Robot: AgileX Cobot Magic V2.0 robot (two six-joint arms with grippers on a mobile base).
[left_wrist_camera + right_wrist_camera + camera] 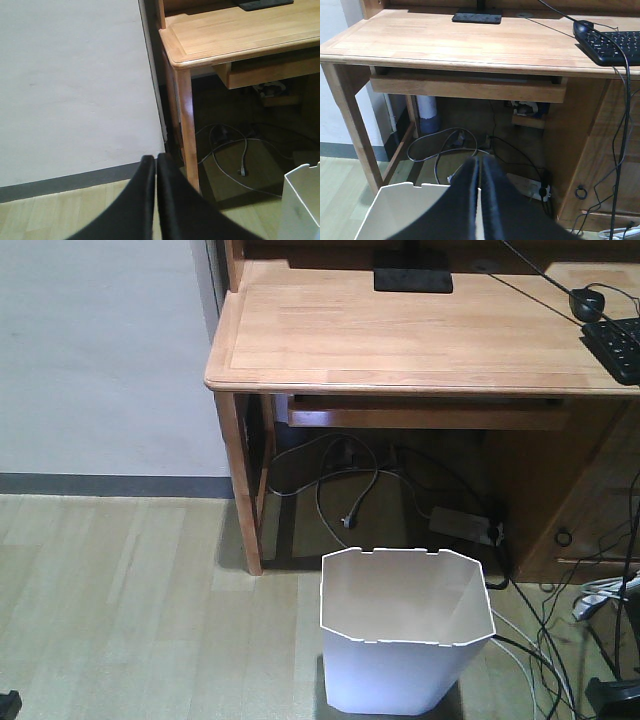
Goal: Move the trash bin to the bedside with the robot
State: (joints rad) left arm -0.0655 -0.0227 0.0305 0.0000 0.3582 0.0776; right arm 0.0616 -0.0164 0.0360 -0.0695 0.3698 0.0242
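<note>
Left gripper (155, 159) and right gripper (479, 161) fully closed, empty; trash bin (395, 212) between them.

A wooden desk (400, 335) stands against a pale wall (100, 350). On its top, at the back, is a flat black stand (412, 278). A black keyboard (618, 348) lies at the right edge, and a black mouse (587, 302) is just behind it. Under the top hangs a pull-out tray (420, 418). In the shadow below, grey cables (345, 485) loop on the floor (120, 600), near a power strip (462, 524). A grey baseboard (100, 484) runs along the bottom of the wall.
</note>
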